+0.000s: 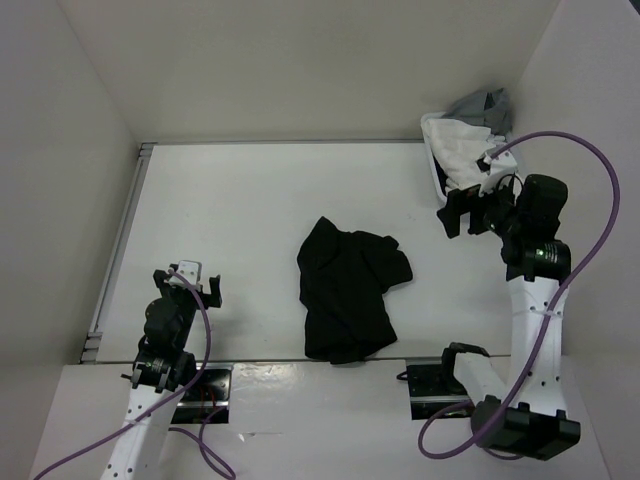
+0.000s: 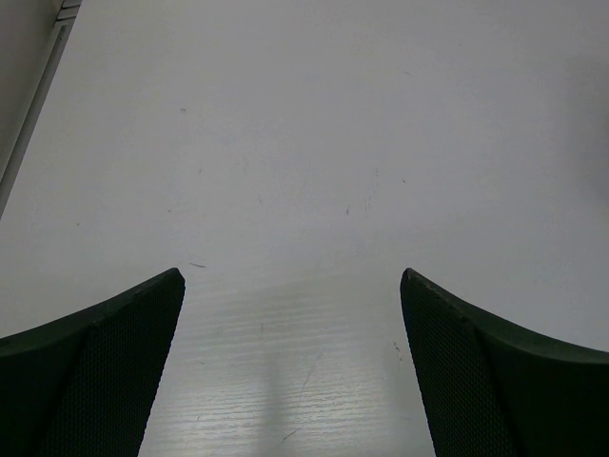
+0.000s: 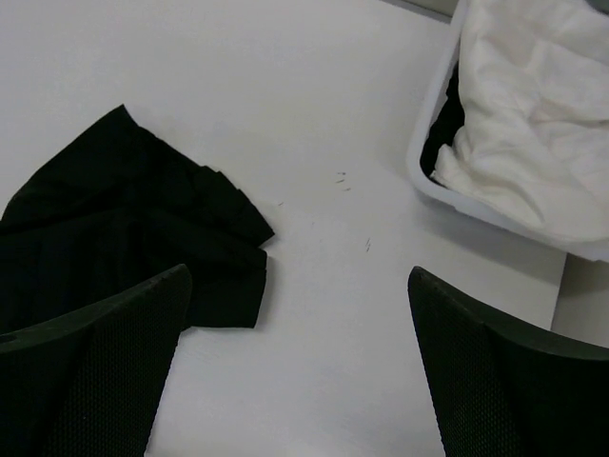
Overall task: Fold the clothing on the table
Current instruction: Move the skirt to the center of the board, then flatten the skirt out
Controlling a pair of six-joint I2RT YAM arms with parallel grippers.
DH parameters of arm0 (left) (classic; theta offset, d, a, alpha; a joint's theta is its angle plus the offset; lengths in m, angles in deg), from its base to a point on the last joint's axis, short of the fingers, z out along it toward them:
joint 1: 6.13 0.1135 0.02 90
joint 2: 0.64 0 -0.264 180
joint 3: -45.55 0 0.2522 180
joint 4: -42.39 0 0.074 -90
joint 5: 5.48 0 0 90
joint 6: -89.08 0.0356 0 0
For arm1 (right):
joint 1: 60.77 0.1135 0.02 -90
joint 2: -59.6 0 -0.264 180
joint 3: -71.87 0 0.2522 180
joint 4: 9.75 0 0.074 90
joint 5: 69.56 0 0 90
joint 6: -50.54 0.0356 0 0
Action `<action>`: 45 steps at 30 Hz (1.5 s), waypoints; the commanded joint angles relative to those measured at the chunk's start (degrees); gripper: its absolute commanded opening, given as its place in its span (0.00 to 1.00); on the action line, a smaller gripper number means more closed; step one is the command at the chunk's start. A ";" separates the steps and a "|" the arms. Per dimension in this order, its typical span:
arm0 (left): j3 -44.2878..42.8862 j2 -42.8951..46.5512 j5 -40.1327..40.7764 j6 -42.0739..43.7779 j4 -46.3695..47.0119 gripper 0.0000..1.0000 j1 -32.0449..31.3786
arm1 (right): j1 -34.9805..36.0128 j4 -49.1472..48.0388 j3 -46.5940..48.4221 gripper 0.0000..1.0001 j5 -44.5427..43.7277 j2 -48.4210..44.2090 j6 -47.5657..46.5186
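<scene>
The skirt (image 1: 345,295) lies crumpled on the table (image 1: 250,200), a little toward 5 o'clock from the table's middle in the top view. It is bunched and creased, its upper part spreading toward 3 o'clock and its lower part reaching close to the near edge. Nothing touches it.

At 2 o'clock from it, well apart, the right gripper (image 1: 458,210) hangs above the table with its fingers spread and nothing between them; its wrist view shows the skirt's edge beside the left finger. At 9 o'clock, also well apart, the left gripper (image 1: 187,283) has its fingers wide apart over bare table.

At 1 o'clock, in the far right corner, a tray (image 1: 441,180) holds a white cloth (image 1: 455,145), with a grey cloth (image 1: 480,103) just behind.
</scene>
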 commanded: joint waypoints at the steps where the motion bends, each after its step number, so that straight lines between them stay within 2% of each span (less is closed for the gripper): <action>1: 2.52 7.61 0.64 -0.97 1.40 1.00 -0.20 | -3.82 2.77 -2.72 0.99 7.34 -1.45 -0.51; 7: 2.52 7.61 0.12 -0.97 1.40 1.00 -0.20 | -10.76 2.77 -6.32 0.99 13.84 -4.44 0.54; 11: 2.00 7.61 0.11 -0.97 1.40 1.00 -0.20 | -11.30 2.77 -8.17 0.99 13.85 -6.63 0.55; 14: -2.02 7.61 -1.91 1.48 3.24 1.00 -0.20 | -11.30 2.77 -9.40 0.99 14.38 -7.96 0.03; 17: -6.69 5.78 1.25 2.01 9.56 1.00 -0.20 | -11.30 2.15 -9.40 0.99 13.76 -7.96 -0.50; 18: -11.40 4.37 1.86 2.97 10.54 1.00 -0.20 | -11.30 2.67 -9.40 0.99 14.37 -7.96 -0.51; 20: -18.70 -3.95 3.79 3.16 9.07 1.00 -0.20 | -10.69 2.68 -8.88 0.99 15.08 -6.39 -0.51; 21: -28.58 -13.13 5.19 2.46 4.35 1.00 -0.20 | -9.55 2.68 -8.36 0.99 15.08 -5.60 -0.51; 22: -34.42 -18.35 6.95 1.41 1.35 1.00 -0.20 | -8.93 2.68 -8.35 0.99 15.08 -4.72 -0.51; 23: -40.65 -23.62 11.14 -2.43 -6.17 1.00 -0.20 | -8.40 2.68 -7.48 0.99 15.08 -2.80 -0.51; 24: -47.33 -33.68 13.10 -4.47 -10.50 1.00 -0.20 | -7.88 2.68 -6.95 0.99 14.56 -1.91 -0.51; 25: -61.84 -38.48 14.07 -6.05 -15.16 1.00 0.32 | -7.09 2.68 -5.99 0.99 14.55 -0.94 -0.51; 26: -69.29 -43.23 14.08 -7.20 -25.56 1.00 0.33 | -6.56 2.68 -4.85 0.99 12.55 1.24 -0.51; 27: -76.59 -52.15 13.56 -7.82 -30.89 1.00 0.33 | -4.55 2.68 -4.23 0.99 11.23 2.40 0.10; 28: -83.62 -56.59 12.43 -7.13 -36.16 1.00 0.33 | -3.23 3.20 -3.52 0.99 9.65 3.89 0.11; 29: -94.14 -63.68 8.93 -4.43 -44.65 1.00 1.02 | -2.00 3.99 -1.51 0.99 6.24 7.38 0.11; 30: -96.42 -65.50 6.29 -4.40 -47.09 1.00 2.86 | -0.68 5.04 -0.36 0.99 4.81 9.42 0.11; 32: -95.31 -64.91 -1.16 -3.79 -47.38 1.00 6.90 | 4.59 11.09 4.10 0.99 1.91 13.90 -1.20; 33: -89.12 -63.68 -2.17 -0.91 -46.59 1.00 6.92 | 6.87 13.64 5.52 0.99 -1.06 18.53 -3.30; 34: -85.32 -62.45 -2.18 -0.10 -45.10 1.00 6.92 | 12.55 18.80 7.80 0.99 -2.57 20.76 -4.54; 37: -74.07 -60.06 -2.18 0.43 -45.35 1.00 6.92 | 21.63 23.94 9.48 0.99 -8.11 27.01 -6.83; 38: -72.72 -60.06 -3.39 0.43 -45.88 1.00 6.92 | 26.71 24.64 9.49 0.99 -9.08 28.15 -7.44; 40: -70.96 -60.06 -4.01 0.43 -45.88 1.00 6.92 | 32.17 25.44 9.49 0.99 -9.62 31.39 -8.32; 45: -67.62 -55.15 -6.83 -1.94 -43.60 1.00 6.92 | 36.24 28.34 10.02 0.99 -3.56 41.50 -10.87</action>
